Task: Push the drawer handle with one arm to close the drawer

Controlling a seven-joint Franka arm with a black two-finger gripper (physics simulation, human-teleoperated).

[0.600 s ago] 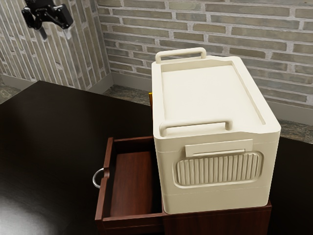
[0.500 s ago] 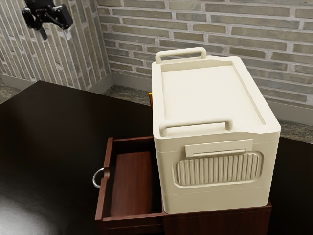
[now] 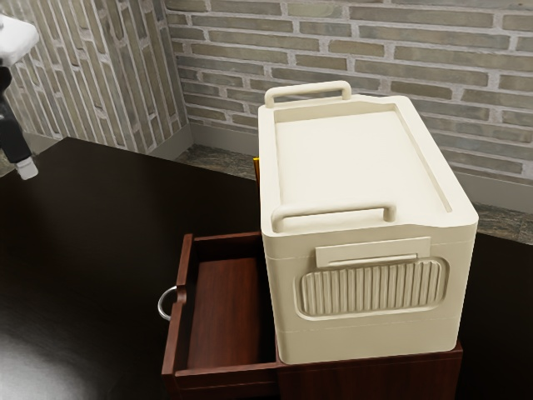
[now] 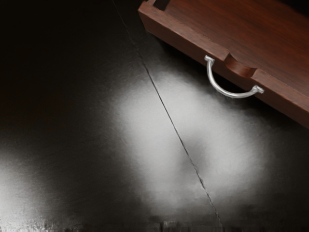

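Observation:
At the exterior view's left edge is my black gripper [image 3: 14, 136], partly cut off by the frame, so how far it is spread cannot be made out. The dark red wooden drawer [image 3: 225, 308] stands pulled out of its cabinet. Its curved silver handle [image 3: 161, 303] is on the drawer's outer face, well apart from the gripper. In the wrist view the drawer's front board [image 4: 178, 36] crosses the upper corner, and the handle [image 4: 227, 95] is in plain sight with nothing touching it.
A large cream box [image 3: 366, 300] with two top bars rests on the cabinet [image 3: 375, 375], beside the open drawer. Behind it a small yellow item [image 3: 256, 169] peeks out. The dark glossy table [image 3: 100, 217] extends between gripper and drawer; brick walls stand behind.
My hand has come down and shifted toward the exterior view's left edge, now partly out of frame. Drawer and box have stayed put.

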